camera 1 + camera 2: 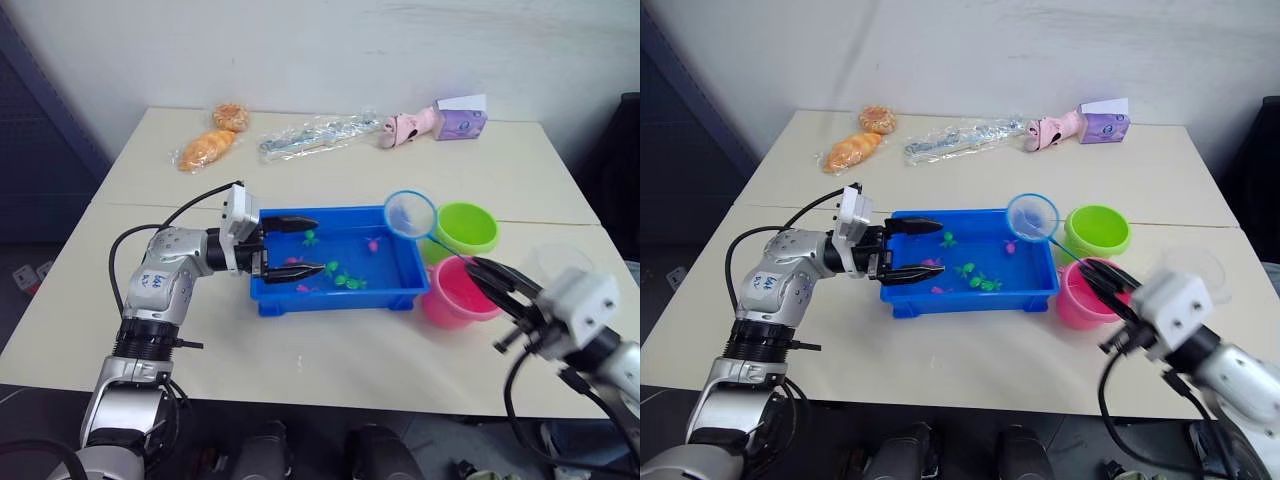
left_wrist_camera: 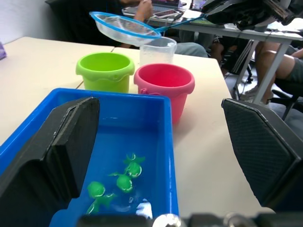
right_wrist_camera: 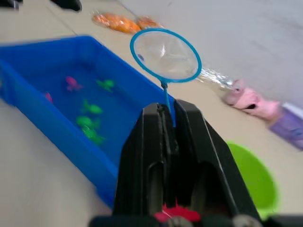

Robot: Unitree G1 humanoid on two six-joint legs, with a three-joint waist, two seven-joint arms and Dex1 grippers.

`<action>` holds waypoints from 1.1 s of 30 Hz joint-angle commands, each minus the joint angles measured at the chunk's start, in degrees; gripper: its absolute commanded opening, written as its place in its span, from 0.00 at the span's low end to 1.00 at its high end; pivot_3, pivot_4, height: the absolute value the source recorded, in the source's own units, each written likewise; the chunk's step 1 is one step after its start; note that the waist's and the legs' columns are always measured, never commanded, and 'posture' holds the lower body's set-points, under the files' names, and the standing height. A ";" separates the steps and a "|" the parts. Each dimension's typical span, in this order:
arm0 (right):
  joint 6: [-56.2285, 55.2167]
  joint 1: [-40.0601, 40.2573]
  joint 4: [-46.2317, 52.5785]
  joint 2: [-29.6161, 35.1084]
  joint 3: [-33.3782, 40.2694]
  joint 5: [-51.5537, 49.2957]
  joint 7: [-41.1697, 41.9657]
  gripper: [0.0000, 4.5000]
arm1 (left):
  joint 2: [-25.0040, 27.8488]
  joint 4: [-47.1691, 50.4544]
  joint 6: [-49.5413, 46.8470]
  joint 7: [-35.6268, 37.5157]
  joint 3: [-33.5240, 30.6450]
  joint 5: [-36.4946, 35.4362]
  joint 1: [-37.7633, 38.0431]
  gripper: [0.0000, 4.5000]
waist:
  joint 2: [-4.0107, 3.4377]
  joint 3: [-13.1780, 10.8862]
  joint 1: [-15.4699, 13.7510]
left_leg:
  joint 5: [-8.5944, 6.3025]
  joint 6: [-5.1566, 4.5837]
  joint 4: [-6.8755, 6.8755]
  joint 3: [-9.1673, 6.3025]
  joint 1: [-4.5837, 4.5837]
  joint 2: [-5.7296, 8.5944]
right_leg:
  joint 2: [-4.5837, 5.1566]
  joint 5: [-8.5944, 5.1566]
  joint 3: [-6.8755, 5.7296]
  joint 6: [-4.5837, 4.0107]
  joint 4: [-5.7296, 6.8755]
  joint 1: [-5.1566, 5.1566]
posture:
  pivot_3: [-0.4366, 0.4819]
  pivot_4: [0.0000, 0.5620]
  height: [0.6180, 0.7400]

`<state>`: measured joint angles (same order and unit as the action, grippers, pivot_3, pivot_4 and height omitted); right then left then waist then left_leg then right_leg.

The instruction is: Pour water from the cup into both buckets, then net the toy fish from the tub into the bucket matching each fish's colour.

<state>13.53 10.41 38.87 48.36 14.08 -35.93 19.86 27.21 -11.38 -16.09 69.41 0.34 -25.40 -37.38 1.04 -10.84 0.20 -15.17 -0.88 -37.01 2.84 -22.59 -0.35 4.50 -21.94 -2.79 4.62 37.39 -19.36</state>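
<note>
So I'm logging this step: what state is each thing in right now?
net: held up, empty, over the tub's end
right gripper: shut on the net's handle
left gripper: open at the tub's end
tub: fish inside
green bucket: upright
pink bucket: upright
cup: upright

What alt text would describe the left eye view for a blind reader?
The right gripper holds a net above a blue tub of toy fish. The open left gripper hovers above the tub's left end, with green and pink buckets beside it.

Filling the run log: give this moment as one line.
phase: netting | right gripper: shut on net, raised beside tub | left gripper: open at tub end | fish: in tub
</note>
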 commanded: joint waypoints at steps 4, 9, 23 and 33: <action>22.76 -12.30 -0.25 0.58 -2.96 -10.48 -6.56 0.00 | 2.53 0.38 1.03 -0.49 -2.25 -0.15 -0.10 0.99 | 0.01 0.00 -0.20 | -0.01 -0.02 -0.12 -0.09 -0.39 0.01 | 0.02 0.00 -0.10 -0.01 0.00 -0.28 | 0.48 0.27 1.00; 31.29 -17.49 -1.38 2.02 -3.55 -12.17 -4.65 0.00 | 3.13 0.66 1.30 -1.11 -2.71 -0.22 0.13 0.99 | 0.01 0.00 -0.18 | -0.04 -0.09 -0.13 -0.14 -0.53 0.05 | 0.04 0.01 -0.19 -0.01 -0.04 -0.33 | 0.48 0.27 1.00; 42.23 -24.61 -4.88 7.99 -10.00 -6.59 3.78 0.00 | 2.94 2.08 1.98 -2.79 -3.01 -0.62 0.94 0.99 | 0.01 0.00 -0.03 | -0.07 -0.16 -0.13 -0.16 -0.55 0.05 | 0.04 0.01 -0.21 0.00 -0.04 -0.35 | 0.48 0.27 1.00; 43.57 -29.99 -7.21 9.21 -15.56 2.21 6.13 0.00 | 3.36 2.71 2.87 -3.40 -3.05 -0.48 1.67 0.99 | 0.01 -0.01 0.07 | -0.06 -0.14 -0.11 -0.16 -0.57 0.05 | 0.05 0.01 -0.21 0.00 -0.07 -0.38 | 0.48 0.27 1.00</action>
<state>56.78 -18.02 32.07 58.12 -1.29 -35.63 25.80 30.03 -11.16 -14.16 66.22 -1.48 -25.40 -35.72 1.04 -10.84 0.27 -15.23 -1.02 -37.13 2.68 -23.16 -0.30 4.54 -21.94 -3.00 4.62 37.32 -19.74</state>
